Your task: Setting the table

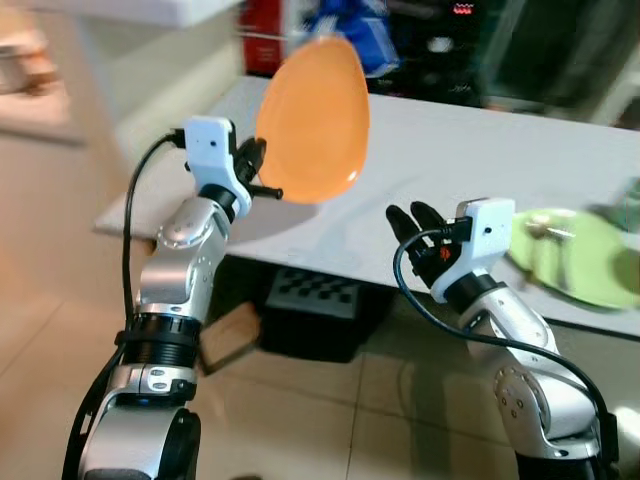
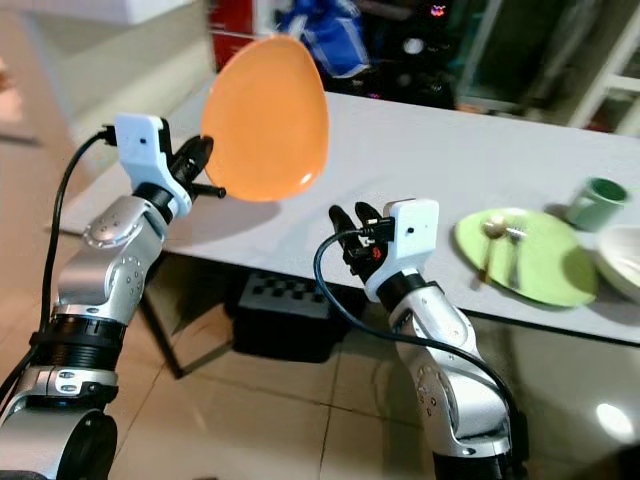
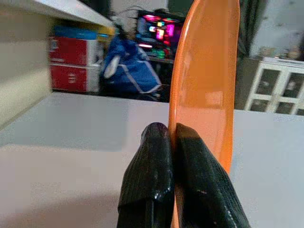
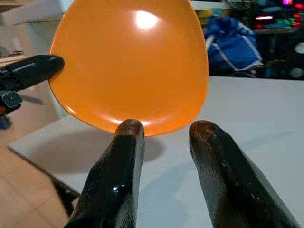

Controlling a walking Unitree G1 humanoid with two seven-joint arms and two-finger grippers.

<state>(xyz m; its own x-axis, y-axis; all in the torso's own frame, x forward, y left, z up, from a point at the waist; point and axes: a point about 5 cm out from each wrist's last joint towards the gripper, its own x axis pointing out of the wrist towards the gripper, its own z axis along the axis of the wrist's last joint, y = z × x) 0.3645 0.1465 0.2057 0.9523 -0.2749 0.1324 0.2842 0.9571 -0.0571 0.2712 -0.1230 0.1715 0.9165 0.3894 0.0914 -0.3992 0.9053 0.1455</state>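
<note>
An orange plate (image 1: 313, 118) hangs upright above the left end of the grey table (image 1: 440, 170). My left gripper (image 1: 256, 160) is shut on the plate's lower left rim; in the left wrist view both black fingers (image 3: 156, 185) pinch the edge of the orange plate (image 3: 204, 80). My right gripper (image 1: 412, 222) stands open at the table's front edge, to the right of and below the plate, with nothing between its fingers (image 4: 118, 175). Seen from the right wrist, the orange plate (image 4: 128, 61) faces the camera.
A green plate (image 2: 525, 255) with a spoon and fork lies at the table's right side, with a green cup (image 2: 598, 200) and a white bowl (image 2: 622, 255) beyond it. A black crate (image 1: 315, 310) sits under the table. Red boxes and a blue bag (image 3: 130, 64) stand behind the table.
</note>
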